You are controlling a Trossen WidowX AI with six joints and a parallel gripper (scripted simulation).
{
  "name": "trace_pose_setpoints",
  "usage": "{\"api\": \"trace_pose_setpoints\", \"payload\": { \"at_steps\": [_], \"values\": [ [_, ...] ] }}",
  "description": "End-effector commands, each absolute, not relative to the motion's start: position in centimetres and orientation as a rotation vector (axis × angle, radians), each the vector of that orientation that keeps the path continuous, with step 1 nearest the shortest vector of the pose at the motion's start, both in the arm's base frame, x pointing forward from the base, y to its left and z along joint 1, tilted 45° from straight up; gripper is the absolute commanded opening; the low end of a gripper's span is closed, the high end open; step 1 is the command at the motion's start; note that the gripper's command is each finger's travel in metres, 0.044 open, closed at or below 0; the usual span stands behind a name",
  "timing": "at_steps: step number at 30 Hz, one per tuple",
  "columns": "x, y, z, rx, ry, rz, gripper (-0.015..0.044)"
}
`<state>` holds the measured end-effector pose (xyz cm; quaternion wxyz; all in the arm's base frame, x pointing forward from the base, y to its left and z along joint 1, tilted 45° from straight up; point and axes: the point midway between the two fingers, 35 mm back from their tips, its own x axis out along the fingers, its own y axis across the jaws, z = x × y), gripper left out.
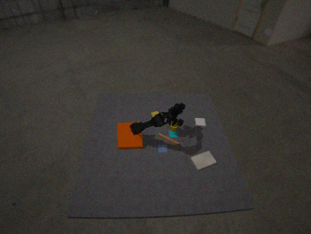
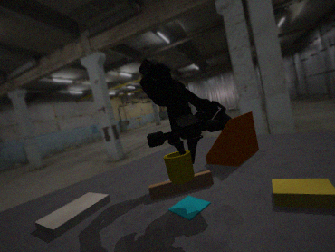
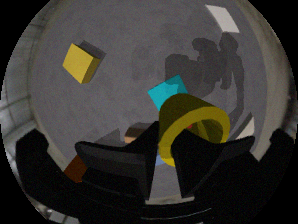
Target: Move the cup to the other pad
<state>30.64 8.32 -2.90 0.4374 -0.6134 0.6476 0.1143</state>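
From where I stand, looking along the exterior view, the nearest thing on the grey worktop (image 2: 281, 150) is a pale flat slab (image 2: 72, 213) at about eight o'clock. Just past it, near the middle, lies a small teal pad (image 2: 189, 206), flat and thin. At four o'clock sits a low yellow block (image 2: 303, 190).

Behind the teal pad lies a brown wooden bar (image 2: 181, 185). Above it hangs the yellow cup (image 2: 179, 167), lifted off the worktop and roughly upright. In the top view the cup sits directly over the teal pad.

The black hand (image 2: 186, 151) comes down from twelve o'clock and pinches the cup's rim, one finger inside the wall and one outside, as the wrist view shows. The fingers stand nearly together, with only the thin wall between them.

The cup looks like a stiff, thin-walled tumbler, light in itself, though marbles inside would add loose, shifting weight. I can see a red marble inside from the wrist view. A rim pinch like this seems liable to let the cup swing or tip, so I judge it wants slow, level travel. The smooth wall may also slip.

Farther back, at one o'clock, an orange slab (image 2: 233, 140) shows beyond the arm. Pillars and a dim hall lie beyond.
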Motion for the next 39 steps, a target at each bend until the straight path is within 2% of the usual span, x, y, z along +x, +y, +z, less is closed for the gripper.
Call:
{"api": "trace_pose_setpoints", "payload": {
  "at_steps": [1,39],
  "values": [
    [30.9,9.0,-3.4,-1.522,1.611,0.285,0.0000],
    [31.8,4.8,-7.7,-1.524,1.612,0.283,0.0000]
  ]
}}
